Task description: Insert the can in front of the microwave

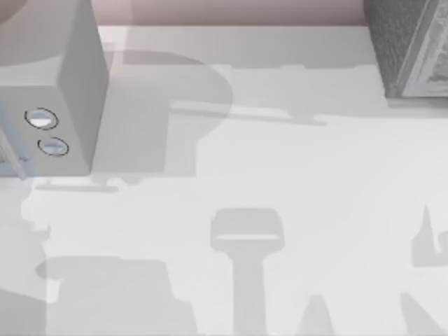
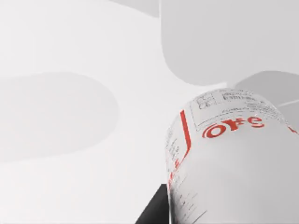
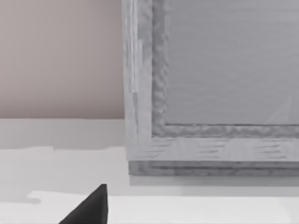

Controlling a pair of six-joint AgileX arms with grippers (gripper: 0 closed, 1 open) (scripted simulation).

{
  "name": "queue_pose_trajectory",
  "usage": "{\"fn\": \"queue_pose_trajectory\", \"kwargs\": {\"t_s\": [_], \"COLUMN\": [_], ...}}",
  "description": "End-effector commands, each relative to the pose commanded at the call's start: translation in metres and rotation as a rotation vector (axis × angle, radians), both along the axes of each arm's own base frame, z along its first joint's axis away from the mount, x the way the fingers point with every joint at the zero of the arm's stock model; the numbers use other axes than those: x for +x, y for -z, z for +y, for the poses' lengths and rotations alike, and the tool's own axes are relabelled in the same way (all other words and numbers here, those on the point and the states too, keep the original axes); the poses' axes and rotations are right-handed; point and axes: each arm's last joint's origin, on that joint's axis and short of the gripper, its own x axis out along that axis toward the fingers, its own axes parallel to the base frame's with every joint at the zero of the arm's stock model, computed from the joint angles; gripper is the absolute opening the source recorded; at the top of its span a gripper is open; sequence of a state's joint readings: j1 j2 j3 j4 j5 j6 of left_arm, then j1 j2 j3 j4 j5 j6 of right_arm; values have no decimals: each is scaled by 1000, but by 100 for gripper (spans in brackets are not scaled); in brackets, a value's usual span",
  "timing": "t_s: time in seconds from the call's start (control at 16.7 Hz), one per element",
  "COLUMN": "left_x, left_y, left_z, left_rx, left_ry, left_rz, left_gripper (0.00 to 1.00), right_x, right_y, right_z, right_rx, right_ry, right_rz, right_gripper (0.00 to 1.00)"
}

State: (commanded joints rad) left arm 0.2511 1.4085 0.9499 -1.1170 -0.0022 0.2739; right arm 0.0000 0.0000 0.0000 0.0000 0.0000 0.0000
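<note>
The can [image 2: 233,154] is very close in the left wrist view, with a white label and red lettering, above the pale table. One dark finger [image 2: 154,211] of my left gripper lies against the can's side, and the gripper appears shut on it. The microwave [image 1: 66,84] is a light-grey box at the table's far left, with two round knobs [image 1: 40,119] on its front panel. In the right wrist view a dark fingertip [image 3: 93,205] of my right gripper pokes up low over the table, facing the speckled box.
A darker speckled grey box [image 1: 406,49] with a white panel stands at the back right corner; the right wrist view shows it close up [image 3: 210,93]. Arm shadows lie across the white table [image 1: 280,161]. A pinkish wall runs behind.
</note>
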Motion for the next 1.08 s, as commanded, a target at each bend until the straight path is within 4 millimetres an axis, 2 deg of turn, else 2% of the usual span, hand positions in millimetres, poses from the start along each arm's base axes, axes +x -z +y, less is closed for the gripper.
{"fn": "queue_pose_trajectory", "kwargs": {"t_s": [0.48, 1.08], "left_x": [-1, -1], "left_y": [7, 7], "left_z": [1, 1], "left_rx": [1, 1], "left_ry": [-5, -5], "left_rz": [-6, -6], "left_gripper": [0, 75], "right_x": [0, 0], "right_y": [0, 0], "right_z": [0, 0], "right_rx": [0, 0], "right_ry": [0, 0], "right_rz": [0, 0], "right_gripper": [100, 100]}}
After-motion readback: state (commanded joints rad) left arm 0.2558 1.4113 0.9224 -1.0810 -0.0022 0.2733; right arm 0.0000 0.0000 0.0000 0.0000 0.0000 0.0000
